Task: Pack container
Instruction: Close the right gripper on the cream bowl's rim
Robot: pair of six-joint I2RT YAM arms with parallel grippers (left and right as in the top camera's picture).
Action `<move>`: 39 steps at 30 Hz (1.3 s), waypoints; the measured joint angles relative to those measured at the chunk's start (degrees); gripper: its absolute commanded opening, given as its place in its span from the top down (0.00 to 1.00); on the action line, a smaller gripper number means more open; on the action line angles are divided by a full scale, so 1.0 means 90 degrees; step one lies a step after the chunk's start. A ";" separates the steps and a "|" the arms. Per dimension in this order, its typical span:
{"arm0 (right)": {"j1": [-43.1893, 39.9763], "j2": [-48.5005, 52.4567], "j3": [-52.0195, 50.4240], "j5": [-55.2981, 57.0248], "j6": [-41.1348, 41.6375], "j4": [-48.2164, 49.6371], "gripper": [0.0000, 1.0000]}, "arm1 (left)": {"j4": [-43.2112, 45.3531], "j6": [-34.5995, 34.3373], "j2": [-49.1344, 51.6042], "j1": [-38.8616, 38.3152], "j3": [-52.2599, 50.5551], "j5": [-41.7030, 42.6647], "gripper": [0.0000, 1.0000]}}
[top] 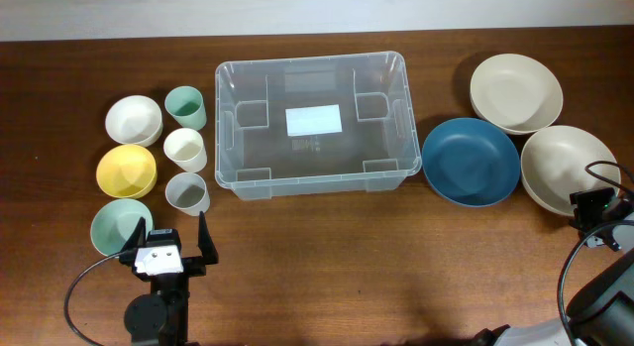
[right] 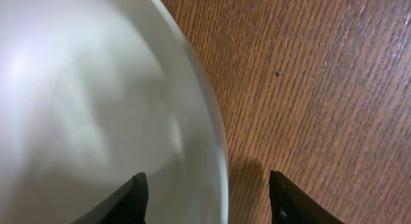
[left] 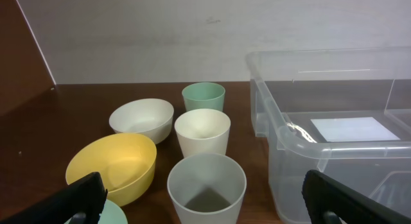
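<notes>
- Container [top: 317, 160], big and clear, sits mid-desk [top: 347, 277], with a white label [top: 313, 120] showing on its base.
- Just left of the container is a column of three cups: green cup [top: 185, 107], cream cup [top: 185, 149] and grey cup [top: 187, 193].
- Farther left of it stand a white bowl [top: 134, 119], a yellow bowl [top: 127, 171] and a pale green bowl [top: 121, 227].
- A blue bowl [top: 471, 161] sits just beside its right wall, with the far cream bowl [top: 515, 91] and near cream bowl [top: 569, 168] beyond.
- Left fingers [top: 205, 245] are spread wide, gripping nothing, off the container's front-left corner by the grey cup.
- Right fingers [right: 131, 198] are parted too, straddling the near cream bowl's rim, well right of the container.
</notes>
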 measured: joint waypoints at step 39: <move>-0.0066 0.0180 0.0012 0.0124 0.0087 -0.0189 0.96 | 0.0000 0.0000 0.0000 0.0000 0.0000 0.0000 0.00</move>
